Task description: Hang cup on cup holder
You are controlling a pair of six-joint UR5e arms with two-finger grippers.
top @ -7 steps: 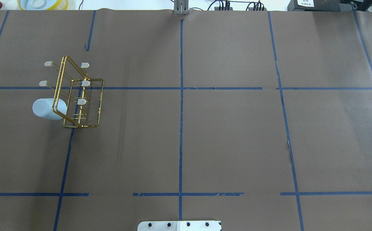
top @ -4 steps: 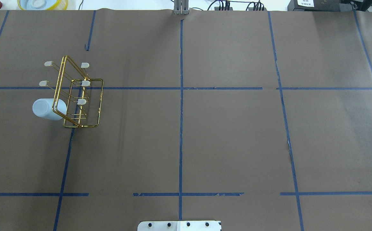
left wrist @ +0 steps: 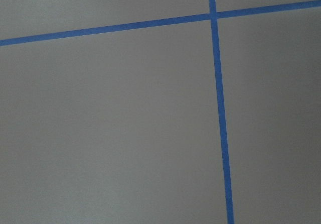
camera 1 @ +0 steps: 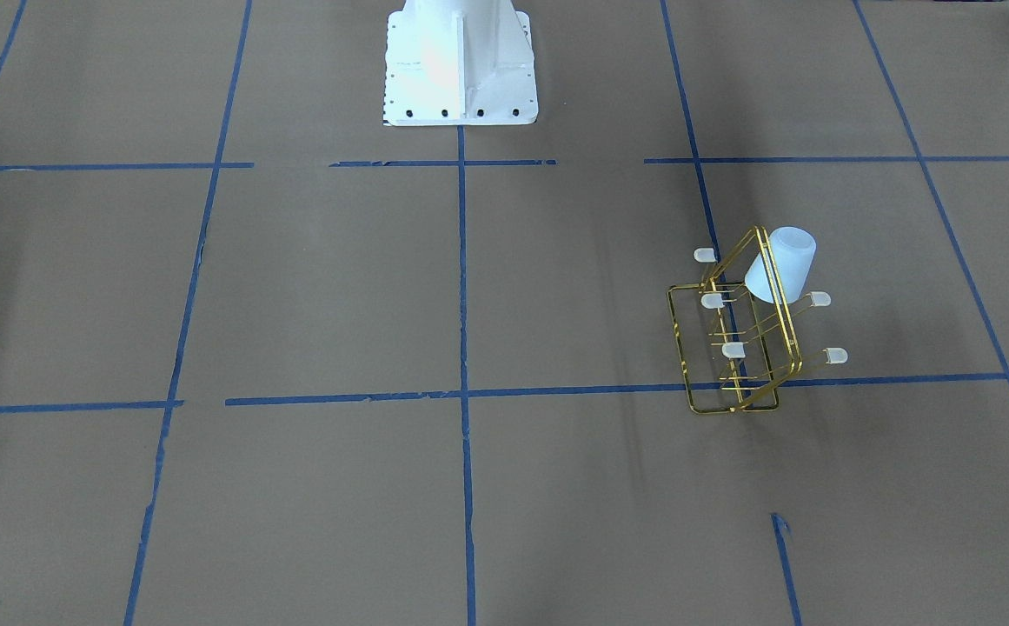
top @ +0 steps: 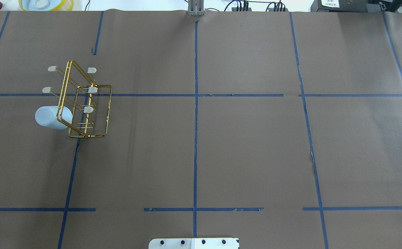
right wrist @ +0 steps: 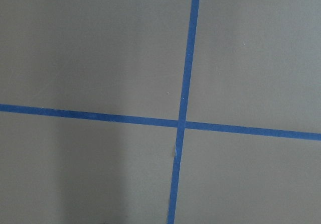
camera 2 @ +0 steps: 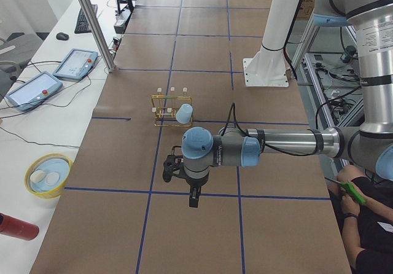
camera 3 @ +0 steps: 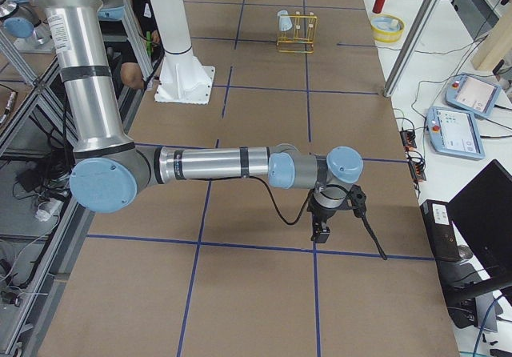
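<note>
Hanging well short of the cup holder, the left gripper and right gripper show only from the table ends, so I cannot tell whether either pincer is wide or narrow. Farther off, the cup sits tilted over an end prong of the cup holder, closed bottom outward. It looks light, smooth and slippery, best pinched gently across the wall near that bottom.

My left arm reaches out level, wrist bent, left gripper pointing straight down. My right arm likewise, right gripper pointing down. Finger spacing unreadable on both.
</note>
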